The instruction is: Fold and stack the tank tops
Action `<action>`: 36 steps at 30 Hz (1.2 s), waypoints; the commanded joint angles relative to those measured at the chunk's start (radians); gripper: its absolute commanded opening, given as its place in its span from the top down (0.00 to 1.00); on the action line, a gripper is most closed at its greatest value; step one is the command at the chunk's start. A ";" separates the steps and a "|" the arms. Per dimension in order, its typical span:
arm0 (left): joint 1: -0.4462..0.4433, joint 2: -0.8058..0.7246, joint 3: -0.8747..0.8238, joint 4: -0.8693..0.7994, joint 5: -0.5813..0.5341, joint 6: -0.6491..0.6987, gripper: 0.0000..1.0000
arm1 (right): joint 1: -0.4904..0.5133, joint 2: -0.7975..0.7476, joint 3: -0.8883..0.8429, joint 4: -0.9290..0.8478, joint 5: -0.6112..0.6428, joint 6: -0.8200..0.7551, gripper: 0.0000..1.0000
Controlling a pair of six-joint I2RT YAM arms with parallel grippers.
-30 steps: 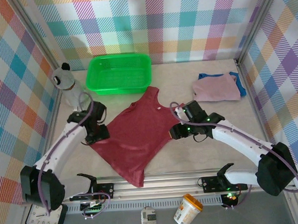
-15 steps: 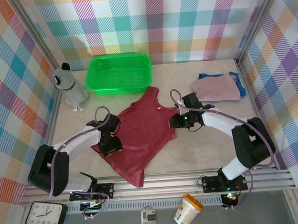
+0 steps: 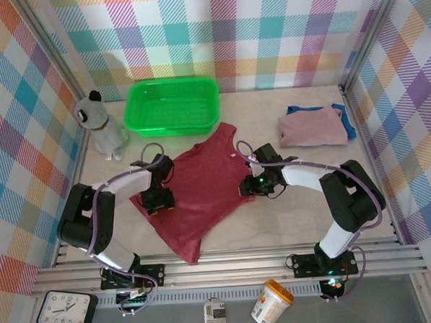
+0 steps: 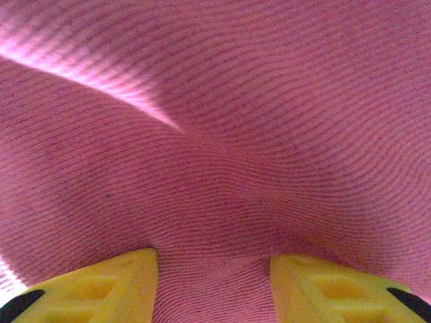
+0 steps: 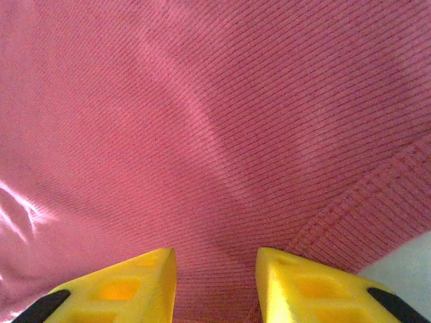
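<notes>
The dark red tank top (image 3: 195, 195) lay spread flat and unfolded in the middle of the table (image 3: 298, 215), its neck end toward the green basket (image 3: 171, 106) at the back and its hem toward the front rail. A small pale tag near the neckline was too small to read.

The left gripper (image 3: 158, 201) pressed down on the top's left edge. In the left wrist view, its yellow fingers (image 4: 101, 282) stood fairly wide apart, with a low ridge of ribbed red cloth rising between them.

The right gripper (image 3: 249, 186) pressed on the top's right edge. In the right wrist view, its fingers (image 5: 303, 286) stood closer together, with flat cloth in the gap and a stitched hem running just beside them.

At the back right, the pink tank top (image 3: 313, 127) lay folded on the blue tank top (image 3: 350, 128), well apart from the red one.

A grey and white toy dog (image 3: 102, 128) stood left of the basket. Below the front rail sat a clock (image 3: 64, 310), a labelled tub (image 3: 272, 303) and a small printed pack (image 3: 216, 317). None of their lettering could be read.
</notes>
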 commanded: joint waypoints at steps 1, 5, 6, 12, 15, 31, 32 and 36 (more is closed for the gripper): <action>0.026 0.057 0.064 -0.025 -0.071 0.092 0.53 | -0.006 0.023 -0.023 -0.045 0.047 0.026 0.62; 0.027 0.096 0.158 -0.070 -0.093 0.135 0.52 | -0.003 -0.008 -0.014 -0.040 0.024 0.040 0.62; 0.026 0.090 0.176 -0.083 -0.089 0.139 0.52 | -0.004 -0.021 -0.011 -0.051 0.021 0.042 0.62; -0.025 -0.035 0.218 -0.185 -0.044 0.114 0.51 | -0.032 -0.142 -0.033 -0.104 0.074 0.085 0.54; -0.107 -0.108 0.197 -0.240 -0.026 0.046 0.50 | -0.077 -0.222 -0.039 -0.142 0.130 0.107 0.49; -0.750 -0.213 -0.034 -0.199 -0.046 -0.461 0.49 | -0.285 -0.227 0.033 -0.193 0.076 0.111 0.43; -0.768 -0.197 -0.043 -0.197 -0.045 -0.473 0.50 | -0.284 -0.216 0.034 -0.188 0.058 0.116 0.44; -0.821 -0.168 -0.077 -0.178 -0.036 -0.509 0.51 | -0.258 -0.169 0.034 -0.189 -0.028 0.115 0.48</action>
